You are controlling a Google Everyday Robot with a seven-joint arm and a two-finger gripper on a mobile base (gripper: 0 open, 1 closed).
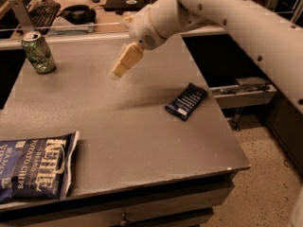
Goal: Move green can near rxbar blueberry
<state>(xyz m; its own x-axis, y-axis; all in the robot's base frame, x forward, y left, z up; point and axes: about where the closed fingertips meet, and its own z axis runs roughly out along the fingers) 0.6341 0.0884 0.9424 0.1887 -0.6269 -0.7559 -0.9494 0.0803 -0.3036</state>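
camera view shows the hand (118, 71) hanging above the tabletop (142, 141), tilted down toward the view's left, at the end of the arm (227, 18) reaching in from the upper right. it carries nothing that shows, and whether it is open or closed cannot be told. the can (39, 52) stands upright at the far left corner, well apart from the hand and a little farther back. the bar (186, 101) lies flat near the right edge, on the hand's other side, so the can has most of the tabletop to cross. the hand's lean toward the can reads as an approach for a grasp; the can is not yet touched. a chips bag (35, 167) lies at the near left corner.
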